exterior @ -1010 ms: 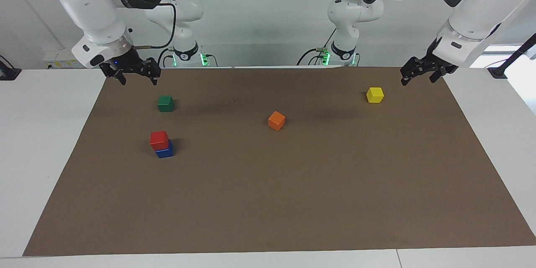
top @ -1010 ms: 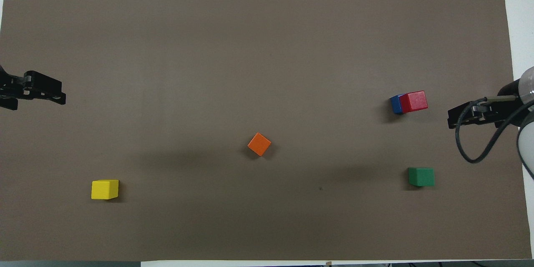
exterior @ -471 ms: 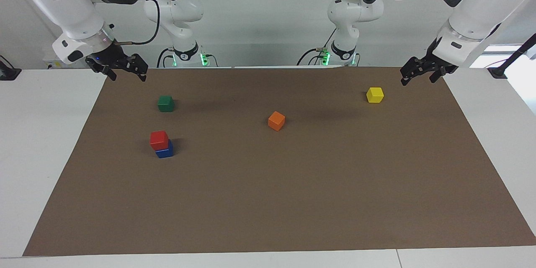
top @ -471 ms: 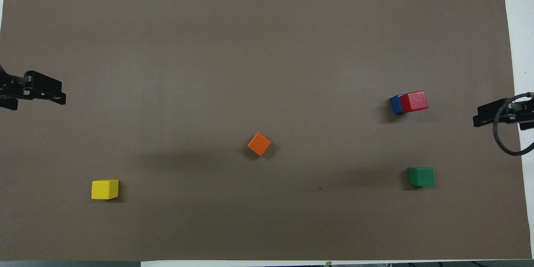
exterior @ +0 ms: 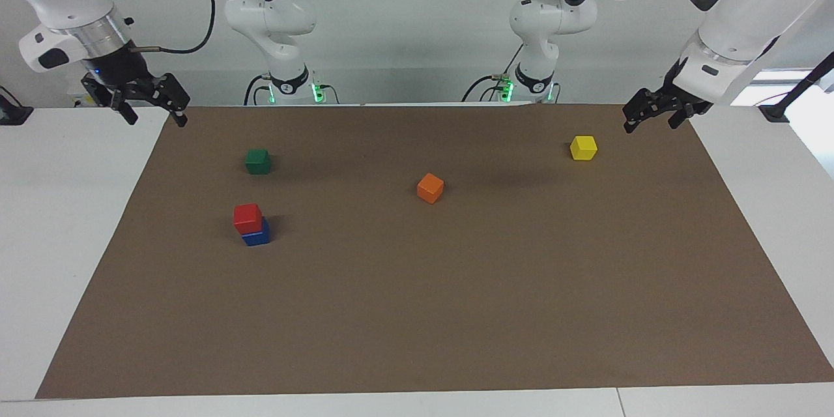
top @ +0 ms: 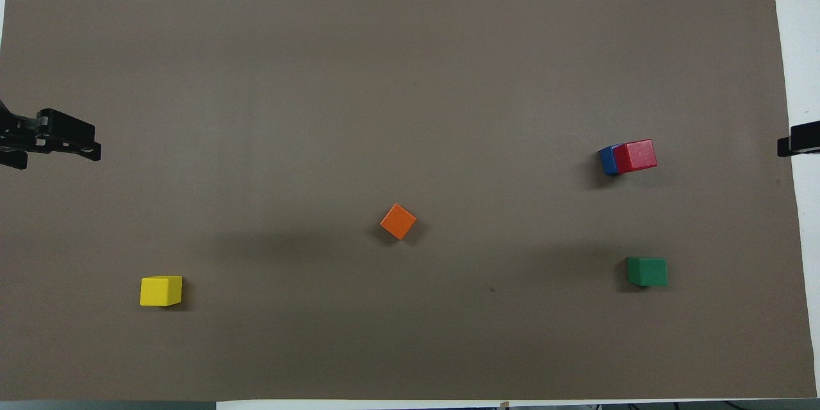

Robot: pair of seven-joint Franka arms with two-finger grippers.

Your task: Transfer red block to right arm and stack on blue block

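The red block (exterior: pixel 247 217) rests on top of the blue block (exterior: pixel 257 235), set slightly askew, toward the right arm's end of the mat; the overhead view shows the red block (top: pixel 635 155) covering most of the blue block (top: pixel 608 159). My right gripper (exterior: pixel 155 117) hangs open and empty over the mat's edge at its own end, well clear of the stack; only its tip (top: pixel 801 139) shows at the overhead frame's edge. My left gripper (exterior: pixel 651 121) waits open and empty above the mat's edge at its own end (top: pixel 90 148).
A green cube (exterior: pixel 258 161) sits nearer to the robots than the stack. An orange cube (exterior: pixel 430 187) lies mid-mat, turned diagonally. A yellow cube (exterior: pixel 583 147) stands close to the left gripper. The brown mat (exterior: pixel 456 313) covers the white table.
The right gripper has moved outward and upward at the mat's edge at its own end, almost leaving the overhead view. The blocks and the left arm have not moved.
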